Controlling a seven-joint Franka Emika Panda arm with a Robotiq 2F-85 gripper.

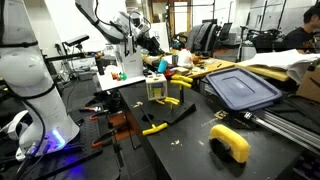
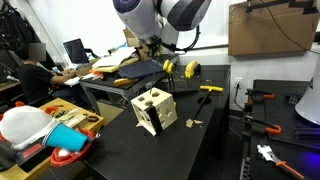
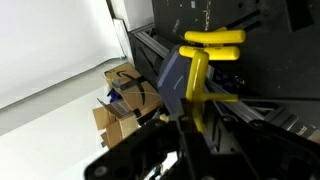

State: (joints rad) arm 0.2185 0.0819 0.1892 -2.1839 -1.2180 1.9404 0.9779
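In the wrist view my gripper [image 3: 196,128] is shut on the crossbar of a yellow T-handled tool [image 3: 207,58], whose shaft sticks out to the side. Behind the tool lies a dark blue lid [image 3: 174,82]. In both exterior views the gripper [image 1: 149,42] [image 2: 150,46] hangs high above the black table, well above a pale wooden block with round holes [image 1: 156,87] [image 2: 153,110]. The held tool is too small to make out in those views.
Other yellow-handled tools lie on the table [image 1: 158,127] [image 2: 211,89], with a yellow C-shaped piece [image 1: 231,142] and the blue lid [image 1: 241,88] nearby. Red-handled tools [image 2: 262,97] sit at one side. A blue cup lies in a red tray on a side table. Cardboard boxes [image 3: 124,102] sit beyond.
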